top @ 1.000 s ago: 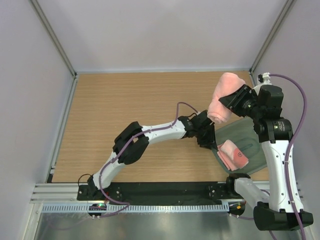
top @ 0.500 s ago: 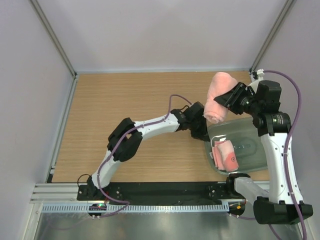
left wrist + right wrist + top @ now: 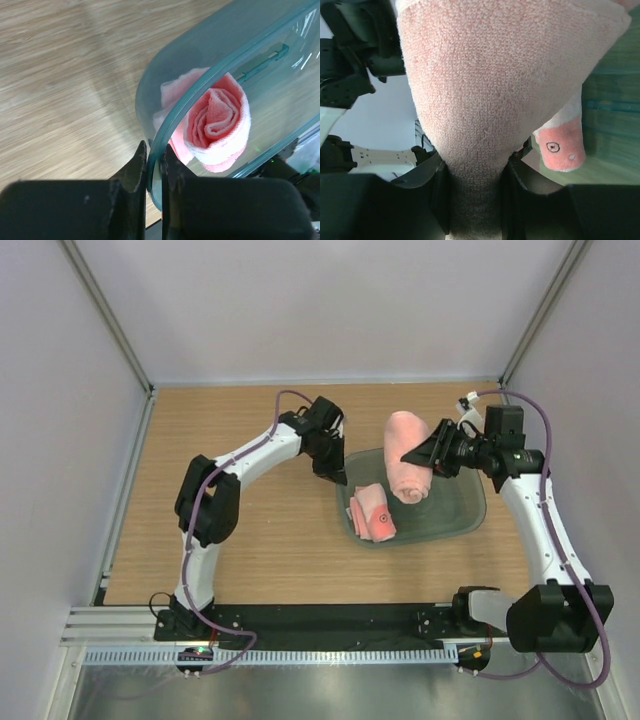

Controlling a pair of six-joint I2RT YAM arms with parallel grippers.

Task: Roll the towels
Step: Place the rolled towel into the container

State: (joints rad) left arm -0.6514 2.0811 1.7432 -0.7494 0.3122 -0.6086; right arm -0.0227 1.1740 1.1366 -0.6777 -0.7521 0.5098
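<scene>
A clear green-tinted bin [image 3: 460, 520] sits right of the table's middle. A rolled pink towel with a round mark [image 3: 372, 512] lies inside at its left end; the left wrist view shows its spiral end [image 3: 216, 126]. My left gripper [image 3: 338, 472] is shut on the bin's rim [image 3: 200, 92] at its far left corner. My right gripper [image 3: 428, 458] is shut on a second rolled pink towel [image 3: 407, 468] and holds it over the bin's middle. This roll fills the right wrist view [image 3: 490, 90], with the marked towel [image 3: 560, 145] below it.
The wooden table [image 3: 240, 510] has grey walls on three sides and a metal rail [image 3: 260, 625] at the near edge. The left arm [image 3: 245, 455] reaches across the table's middle to the bin.
The left gripper has dragged the bin leftward and farther from the near edge, the marked towel riding inside. The right gripper has followed left and lower with its roll, now over the bin.
</scene>
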